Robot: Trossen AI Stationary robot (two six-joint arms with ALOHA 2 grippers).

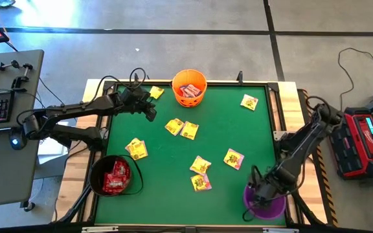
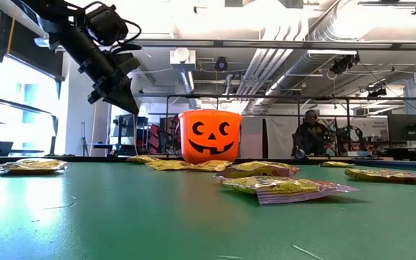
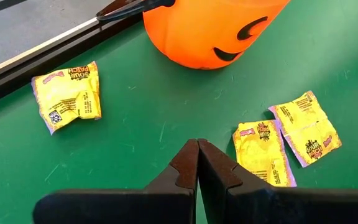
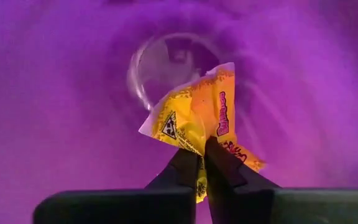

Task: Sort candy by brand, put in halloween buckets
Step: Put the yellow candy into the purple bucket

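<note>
While the right gripper [image 4: 201, 163] hangs down inside the purple bucket [image 1: 264, 206] at the near right corner of the green table [image 1: 167, 194], we see its two fingers pinched tight on a yellow candy packet [image 4: 194, 118], the packet sticking up crumpled above the fingertips with the purple wall all around it. Over on the far left side, the left gripper [image 3: 197, 155] hovers above the mat with its fingers pressed together and nothing between them, just off the orange bucket [image 1: 189, 87]. That orange pail, with its black jack-o'-lantern face turned toward the low camera, sits at the far edge of the table and carries pink-and-white packets [image 1: 188, 90] inside. We have the black bucket [image 1: 113, 175] at the near left corner, loaded with red packets [image 1: 116, 176]. Loose yellow packets are scattered across the mat: one [image 1: 156, 92] beside the left gripper near the far rail, a pair [image 1: 181, 128] touching each other just in front of the orange bucket, two overlapping close to the black bucket, one [image 1: 249, 101] toward the far right, one [image 1: 234, 158] mid-right, and two [image 1: 201, 173] overlapping near the middle front. Beyond the table, a person [image 2: 310, 136] sits in the room.
</note>
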